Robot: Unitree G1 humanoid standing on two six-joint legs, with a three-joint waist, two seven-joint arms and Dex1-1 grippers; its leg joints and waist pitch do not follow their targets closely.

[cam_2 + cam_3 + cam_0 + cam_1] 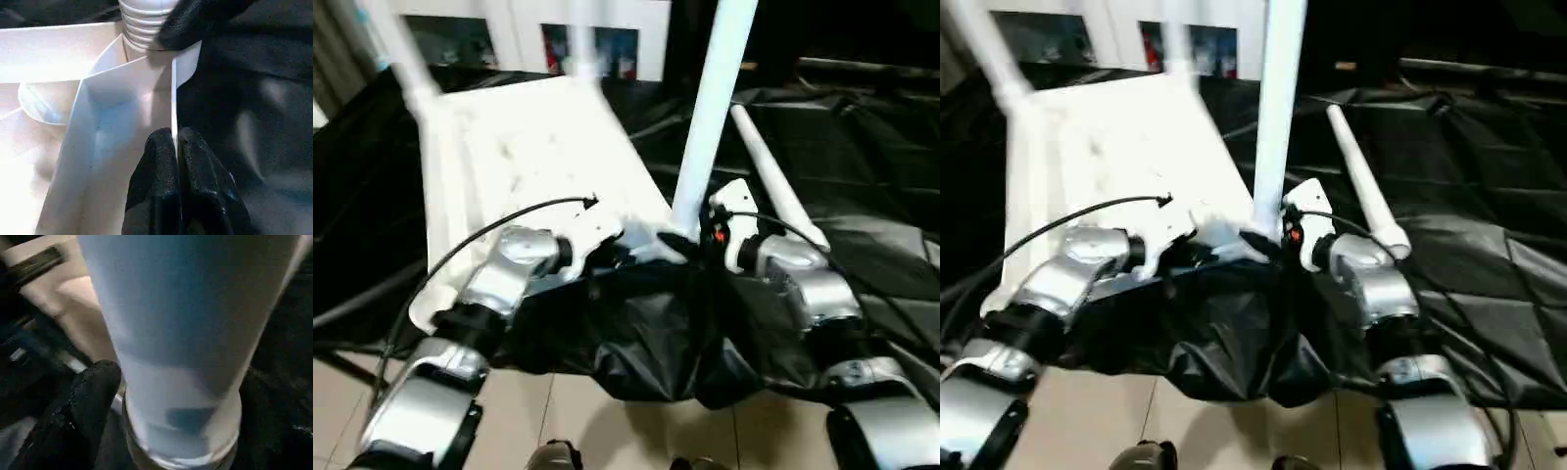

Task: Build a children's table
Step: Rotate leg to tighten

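Note:
The children's table lies upside down on the black cloth, its white top (538,166) showing the rimmed underside. One white leg (715,108) stands upright in the near right corner, and two more legs (406,59) rise at the far side. A loose leg (773,186) lies on the cloth to the right. My left gripper (176,142) is shut on the thin rim of the top, close to the leg's ribbed collar (142,24). At the base of the upright leg (186,333) sits my right gripper (700,235), open, with one black finger (88,406) beside the leg.
Black cloth (862,147) covers the work surface and hangs over its near edge above the tiled floor (607,421). A white cabinet with glass doors (519,29) stands behind the table. A black cable (489,230) arcs over my left forearm.

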